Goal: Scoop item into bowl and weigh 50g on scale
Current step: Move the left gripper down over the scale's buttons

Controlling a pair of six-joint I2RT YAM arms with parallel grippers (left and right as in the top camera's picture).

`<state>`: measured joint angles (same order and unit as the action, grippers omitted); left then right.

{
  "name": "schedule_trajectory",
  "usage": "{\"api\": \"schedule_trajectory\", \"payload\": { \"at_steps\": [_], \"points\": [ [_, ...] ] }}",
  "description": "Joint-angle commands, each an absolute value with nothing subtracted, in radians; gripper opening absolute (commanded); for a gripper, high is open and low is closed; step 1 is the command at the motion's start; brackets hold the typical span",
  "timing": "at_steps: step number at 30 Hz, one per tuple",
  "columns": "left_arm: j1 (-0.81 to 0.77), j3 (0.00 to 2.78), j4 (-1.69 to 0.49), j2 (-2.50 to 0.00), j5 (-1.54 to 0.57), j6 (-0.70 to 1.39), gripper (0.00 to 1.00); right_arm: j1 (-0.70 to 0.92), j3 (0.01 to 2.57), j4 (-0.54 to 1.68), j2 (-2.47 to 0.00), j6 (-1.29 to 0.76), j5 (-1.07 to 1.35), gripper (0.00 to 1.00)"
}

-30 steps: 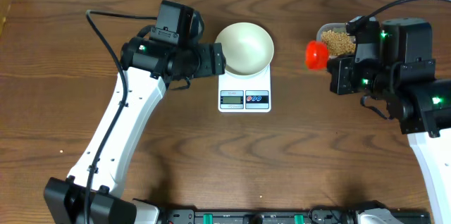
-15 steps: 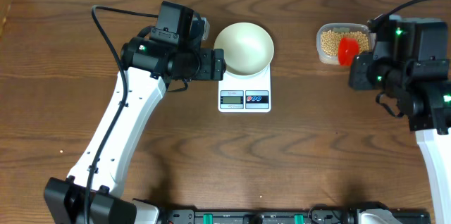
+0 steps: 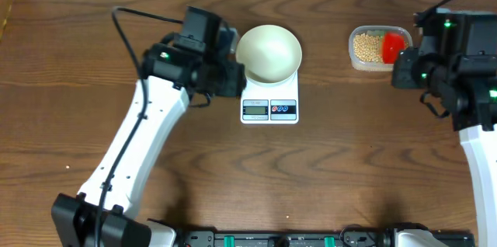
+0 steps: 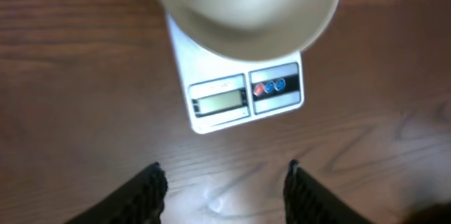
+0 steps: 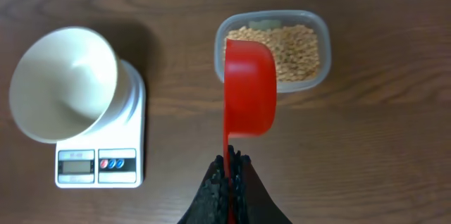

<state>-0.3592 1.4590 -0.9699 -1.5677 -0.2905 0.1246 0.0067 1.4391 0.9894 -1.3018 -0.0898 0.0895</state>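
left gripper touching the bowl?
Apart. Left wrist view: the left gripper sits low in frame, with bare table and the scale between it and the bowl.

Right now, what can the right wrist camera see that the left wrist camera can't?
Only the right wrist view shows the red scoop, gripped by its handle in the right gripper, and the beans in their clear tub. Only the left wrist view shows the left gripper, open with nothing between its fingers. Both show the empty white bowl sitting on the scale.
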Motion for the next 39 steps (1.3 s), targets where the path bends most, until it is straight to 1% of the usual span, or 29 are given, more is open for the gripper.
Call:
{"api": "schedule_trajectory", "payload": {
  "at_steps": [1, 3, 5, 9, 14, 17, 18, 23, 24, 25, 27, 39],
  "points": [
    [-0.424, 1.390, -0.962, -1.573, -0.289, 0.145, 0.53, -0.041, 1.458, 0.981, -1.296, -0.077, 0.146, 0.01],
    [-0.472, 1.312, -0.894, -1.573, -0.268, 0.205, 0.50, -0.070, 1.458, 0.979, -1.296, -0.077, 0.164, 0.01],
    [-0.498, 1.256, -0.825, -1.573, -0.268, 0.242, 0.46, -0.080, 1.458, 0.981, -1.296, -0.077, 0.164, 0.01],
    [-0.545, 1.153, -0.681, -1.573, -0.256, 0.323, 0.41, -0.093, 1.458, 0.993, -1.296, -0.077, 0.164, 0.01],
    [-0.578, 1.072, -0.553, -1.573, -0.144, 0.380, 0.39, -0.093, 1.458, 0.992, -1.296, -0.077, 0.164, 0.01],
    [-0.582, 1.042, -0.477, -1.574, -0.118, 0.380, 0.39, -0.093, 1.458, 0.991, -1.296, -0.077, 0.164, 0.01],
    [-0.582, 1.035, -0.455, -1.576, -0.119, 0.381, 0.37, -0.093, 1.458, 0.991, -1.296, -0.077, 0.163, 0.01],
    [-0.583, 1.032, -0.396, -1.609, -0.118, 0.403, 0.21, -0.093, 1.458, 0.991, -1.296, -0.077, 0.163, 0.01],
    [-0.585, 1.032, -0.386, -1.617, -0.119, 0.409, 0.19, -0.093, 1.458, 0.992, -1.296, -0.077, 0.163, 0.01],
    [-0.587, 1.032, -0.377, -1.630, -0.120, 0.416, 0.13, -0.093, 1.458, 0.992, -1.296, -0.077, 0.164, 0.01],
    [-0.592, 1.032, -0.369, -1.650, -0.120, 0.433, 0.08, -0.093, 1.458, 0.992, -1.296, -0.077, 0.163, 0.01],
    [-0.630, 1.032, -0.294, -1.744, -0.122, 0.451, 0.07, -0.093, 1.458, 1.001, -1.296, -0.077, 0.163, 0.01]
  ]
}}
